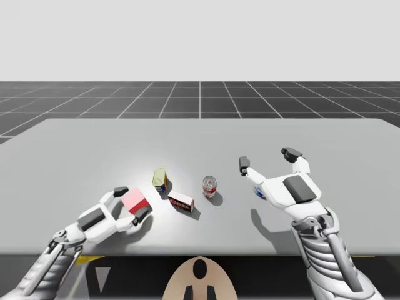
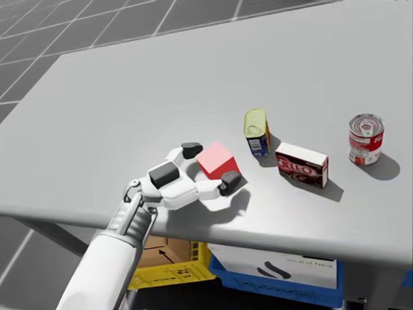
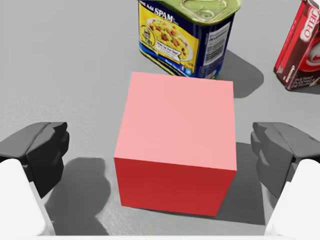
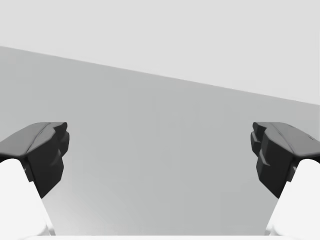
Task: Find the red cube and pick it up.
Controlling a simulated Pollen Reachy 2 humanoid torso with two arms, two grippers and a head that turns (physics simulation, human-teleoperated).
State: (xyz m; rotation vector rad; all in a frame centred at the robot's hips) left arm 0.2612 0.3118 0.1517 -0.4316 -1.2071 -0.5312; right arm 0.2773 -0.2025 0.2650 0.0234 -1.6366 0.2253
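Under the table's near edge, in the head view, sit a yellow crate [image 2: 168, 271] and a blue crate [image 2: 258, 289]. The table [image 1: 94, 150] is a plain, matte grey slab, lit brightest around the objects, which throw soft shadows.

Closest on it, my left gripper [image 3: 160, 150] lies low over the surface. Its dark fingers [image 3: 47, 150] are spread wide with the red cube [image 3: 177, 145] between them. A gap shows on each side of the cube, so nothing is clamped. The cube rests flat on the table near the front edge, left of centre in the high view.

Seen from the high view, a dark red box [image 1: 180, 202] lies at 3 o'clock from the cube, near it but apart. A blue-and-yellow rectangular can [image 1: 160, 179] stands upright at 1 o'clock, just beyond the cube. A red-and-white round can [image 1: 209, 186] stands at 2 o'clock from the box.

At 2 o'clock from that can, well apart, my right gripper [image 1: 267, 158] hovers above the table, partly hiding a small blue can. Its fingers [image 4: 45, 150] are held wide with only grey surface ahead.

Past the table's far edge, a dark floor [image 1: 200, 97] ruled with a pale grid runs to a flat, pale grey backdrop.
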